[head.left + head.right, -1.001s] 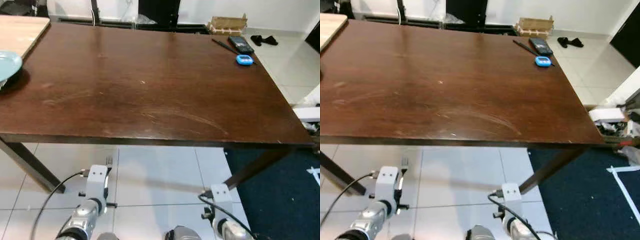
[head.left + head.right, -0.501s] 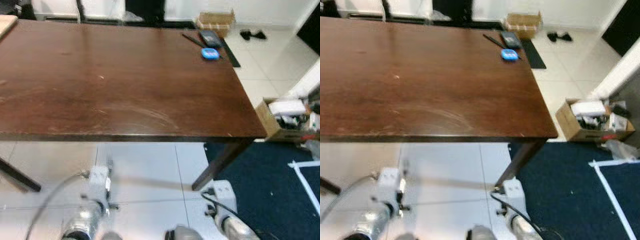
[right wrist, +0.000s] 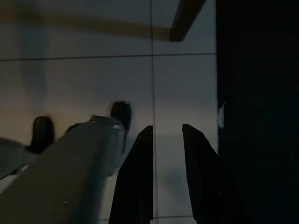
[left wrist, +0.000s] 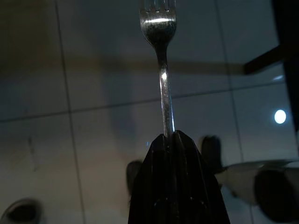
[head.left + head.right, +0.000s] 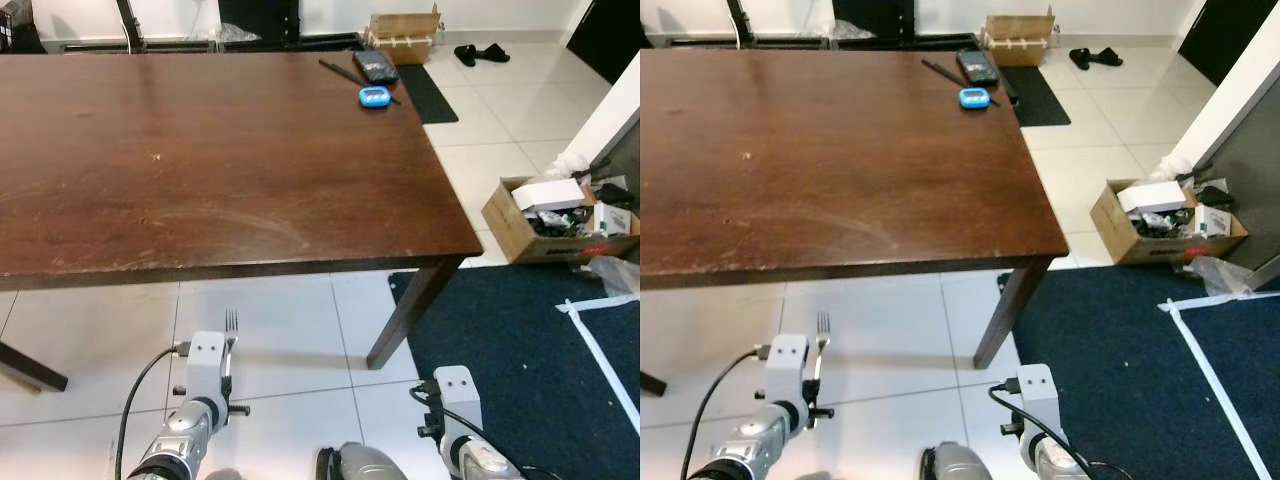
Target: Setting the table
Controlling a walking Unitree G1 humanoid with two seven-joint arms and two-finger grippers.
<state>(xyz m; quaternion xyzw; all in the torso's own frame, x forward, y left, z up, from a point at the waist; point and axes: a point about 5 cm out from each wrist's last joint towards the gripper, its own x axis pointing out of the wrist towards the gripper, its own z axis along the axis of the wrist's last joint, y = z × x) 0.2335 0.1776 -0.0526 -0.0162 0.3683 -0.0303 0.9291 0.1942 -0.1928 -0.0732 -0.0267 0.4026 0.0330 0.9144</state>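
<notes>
The dark table (image 5: 220, 150) holds no place setting; below its near edge, the left gripper (image 4: 168, 135) pinches a fork (image 4: 160, 56), not yet laid.

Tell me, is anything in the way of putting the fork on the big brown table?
Nothing visible blocks it. The left gripper holds the fork low, below the table edge, so it must lift first. The near tabletop is bare; the blue gadget sits at the far corner.

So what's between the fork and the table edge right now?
Just bare white floor tile. In the left eye view, the fork in the left pincer sits low, in front of the table.
</notes>
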